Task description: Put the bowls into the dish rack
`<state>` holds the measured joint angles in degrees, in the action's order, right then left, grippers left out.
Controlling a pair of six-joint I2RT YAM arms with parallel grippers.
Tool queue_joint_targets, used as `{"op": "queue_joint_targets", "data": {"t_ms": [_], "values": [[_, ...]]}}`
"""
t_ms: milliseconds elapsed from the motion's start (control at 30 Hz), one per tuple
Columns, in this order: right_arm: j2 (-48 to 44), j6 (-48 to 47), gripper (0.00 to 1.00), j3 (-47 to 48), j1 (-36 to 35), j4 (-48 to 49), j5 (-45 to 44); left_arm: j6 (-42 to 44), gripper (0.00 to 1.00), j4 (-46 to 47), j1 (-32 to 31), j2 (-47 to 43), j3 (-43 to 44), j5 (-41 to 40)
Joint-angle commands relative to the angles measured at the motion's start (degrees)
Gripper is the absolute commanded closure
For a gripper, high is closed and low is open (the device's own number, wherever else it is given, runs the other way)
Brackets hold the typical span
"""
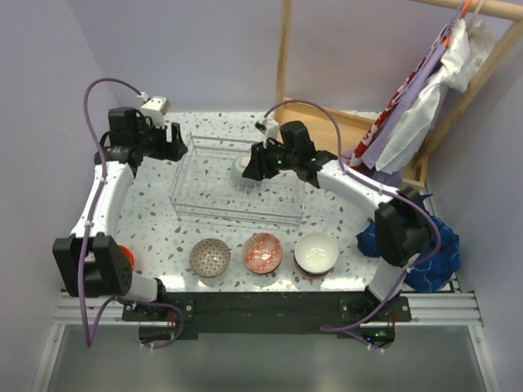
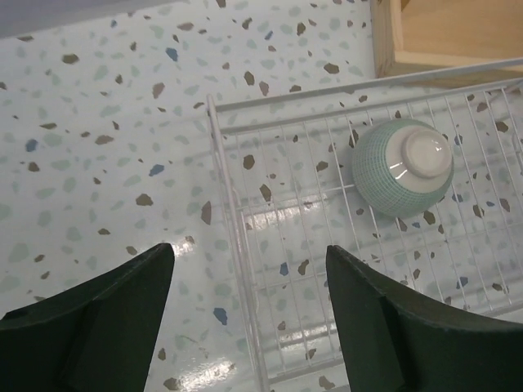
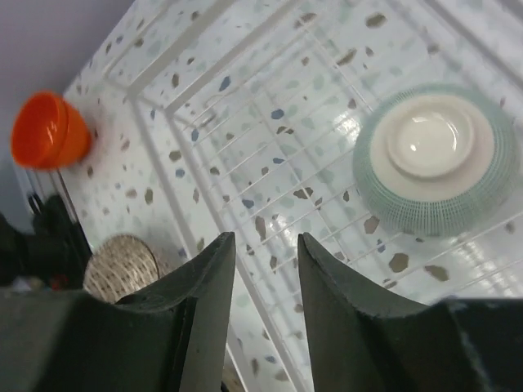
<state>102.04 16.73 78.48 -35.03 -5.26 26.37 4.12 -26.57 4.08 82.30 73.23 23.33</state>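
**Middle of the table point(image 1: 147, 220):** wire dish rack point(image 1: 212, 196), with one pale green bowl point(image 3: 433, 159) lying upside down in its far half, close to the centre line.

**Right jaws:** above the rack over the right side of that bowl, clear of it, partly spread, holding nothing.

**Left jaws:** over the rack's far left corner, spread wide, empty.

**Near edge, left to right:** brown bowl point(image 1: 210, 256), red-patterned bowl point(image 1: 262, 252), white bowl point(image 1: 316, 252).

**Near left:** orange bowl point(image 3: 49, 131), half hidden behind the left arm point(image 1: 106, 196).
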Motion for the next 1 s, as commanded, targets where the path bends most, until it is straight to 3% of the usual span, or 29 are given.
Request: {"op": "queue_joint_targets", "data": {"t_ms": [0,33,67,167,267,467,633,967], "values": [[-9.6,-32.3,0.55,3.1,-6.2,-17.3,7.6,-0.4,0.18,2.8,0.1,-6.7,1.6,-7.8],[-9.8,-35.7,0.53,3.9,-8.1,-20.4,6.9,-0.6,0.16,2.5,0.1,-7.3,1.2,-8.6],[-9.8,-42.1,0.41,5.4,-10.0,-23.4,5.5,-2.0,0.14,2.1,0.3,-8.7,0.7,-9.4],[-9.7,-48.8,0.41,6.0,-21.3,-30.2,-3.0,-5.9,0.10,-1.4,1.9,-10.1,1.0,-9.7],[-8.2,-54.8,0.42,6.1,-27.3,-32.3,-6.8,-7.3,0.10,-4.4,3.0,-11.3,1.8,-6.8],[-2.8,-66.7,0.43,7.8,-35.4,-35.5,-10.9,-8.1,0.10,-1.6,5.4,-17.0,-1.7,-6.3],[0.9,-69.4,0.43,10.2,-38.5,-37.1,-11.4,-10.4,0.10,-2.0,10.8,-19.8,-3.7,-3.4],[5.6,-67.9,0.44,8.2,-42.2,-33.8,-16.3,-10.3,0.10,-2.6,11.1,-21.5,-3.4,-3.0]]}}
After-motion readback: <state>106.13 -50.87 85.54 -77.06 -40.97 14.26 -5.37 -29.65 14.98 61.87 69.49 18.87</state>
